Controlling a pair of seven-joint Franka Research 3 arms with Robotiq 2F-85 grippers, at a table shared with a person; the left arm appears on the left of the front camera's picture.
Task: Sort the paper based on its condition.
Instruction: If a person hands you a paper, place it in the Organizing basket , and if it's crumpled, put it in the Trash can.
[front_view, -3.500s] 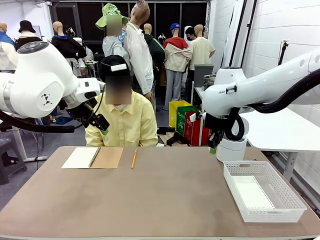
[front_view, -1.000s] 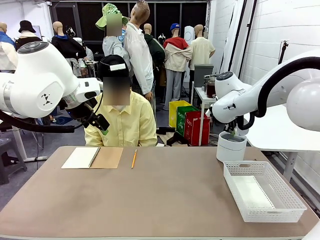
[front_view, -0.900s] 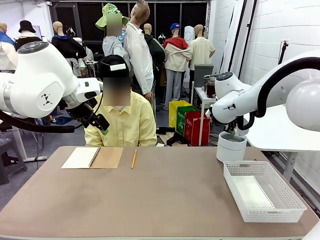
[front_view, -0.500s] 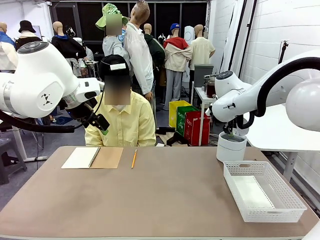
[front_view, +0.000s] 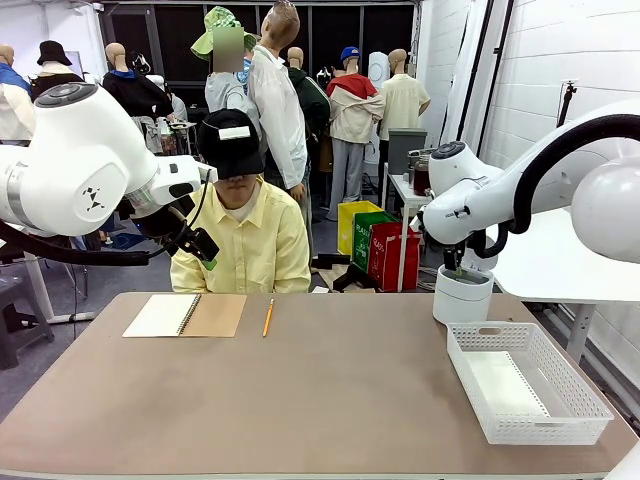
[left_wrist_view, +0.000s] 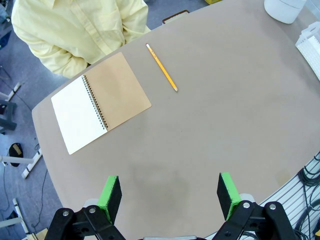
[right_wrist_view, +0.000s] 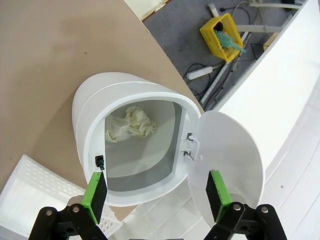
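A crumpled white ball of paper (right_wrist_view: 131, 125) lies at the bottom of the white bin (right_wrist_view: 90, 115), whose round lid (right_wrist_view: 227, 150) is swung aside. Straight above the bin's mouth hangs my right gripper (right_wrist_view: 156, 195), open and holding nothing; in the front view the right gripper (front_view: 455, 262) hovers just over the bin (front_view: 462, 295). A flat white sheet of paper (front_view: 505, 388) lies in the white basket (front_view: 580, 410). My left gripper (left_wrist_view: 169, 196) is open and empty, high above the table's left side, and the left gripper (front_view: 200, 245) is in front of the person.
A spiral notebook (front_view: 185, 315), folded open on its tan cover, and a yellow pencil (front_view: 268, 317) lie at the far edge in front of the seated person (front_view: 245, 240). The left wrist view has the notebook (left_wrist_view: 100, 100) and pencil (left_wrist_view: 161, 74) below it.
My right arm has swung from left of the bin to above its mouth and has barely moved in the last second. The person's head has dipped. The left arm is still.
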